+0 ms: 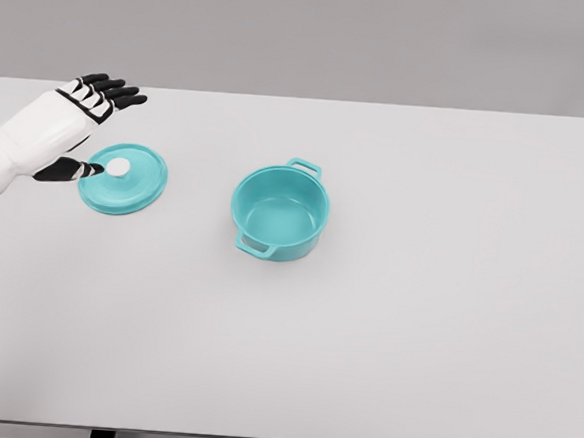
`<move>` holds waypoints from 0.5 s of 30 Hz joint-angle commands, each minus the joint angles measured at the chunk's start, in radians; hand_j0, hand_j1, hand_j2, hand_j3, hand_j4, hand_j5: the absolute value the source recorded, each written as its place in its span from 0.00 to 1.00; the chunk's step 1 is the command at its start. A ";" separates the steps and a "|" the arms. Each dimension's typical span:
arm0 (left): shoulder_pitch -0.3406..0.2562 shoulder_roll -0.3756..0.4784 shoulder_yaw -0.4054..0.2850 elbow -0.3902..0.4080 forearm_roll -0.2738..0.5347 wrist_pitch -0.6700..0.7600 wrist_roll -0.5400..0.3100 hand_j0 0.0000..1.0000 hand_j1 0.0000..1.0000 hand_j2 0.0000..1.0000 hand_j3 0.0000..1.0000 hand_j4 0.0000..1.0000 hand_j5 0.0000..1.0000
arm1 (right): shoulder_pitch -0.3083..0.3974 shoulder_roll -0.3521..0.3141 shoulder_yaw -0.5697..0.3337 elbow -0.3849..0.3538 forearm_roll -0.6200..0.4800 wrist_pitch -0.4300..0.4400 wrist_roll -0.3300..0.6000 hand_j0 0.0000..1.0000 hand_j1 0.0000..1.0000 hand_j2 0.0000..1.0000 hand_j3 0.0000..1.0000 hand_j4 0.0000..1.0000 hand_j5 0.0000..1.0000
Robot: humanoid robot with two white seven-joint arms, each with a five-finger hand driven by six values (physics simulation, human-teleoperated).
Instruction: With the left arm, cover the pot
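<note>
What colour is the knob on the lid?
White. The knob sits at the centre of the teal lid, seen clearly in the head view.

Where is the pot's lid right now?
In the head view, the teal lid lies flat on the table's left side, beside the uncovered pot, under the open left hand.

Pot (280,215), lid (124,180): smooth teal enamel-like; table (415,318): matt white.

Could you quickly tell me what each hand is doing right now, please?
Left hand: open, fingers spread beside the lid, holding nothing.
Right hand: not in view.
</note>
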 commanded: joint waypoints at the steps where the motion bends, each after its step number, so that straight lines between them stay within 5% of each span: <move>1: 0.000 0.002 0.000 0.001 0.006 0.001 0.001 1.00 1.00 1.00 1.00 1.00 1.00 | 0.000 0.000 0.000 0.001 0.000 0.000 0.000 1.00 1.00 1.00 1.00 1.00 1.00; 8: -0.014 0.011 -0.017 0.074 0.003 0.001 -0.009 1.00 1.00 1.00 1.00 1.00 1.00 | 0.000 0.000 0.000 0.002 0.000 0.000 0.000 1.00 1.00 1.00 1.00 1.00 1.00; 15: -0.132 0.050 -0.157 0.210 0.013 0.001 -0.041 0.93 0.93 0.93 0.93 0.93 0.93 | 0.000 0.000 0.000 0.000 0.000 0.000 0.000 1.00 1.00 1.00 1.00 1.00 1.00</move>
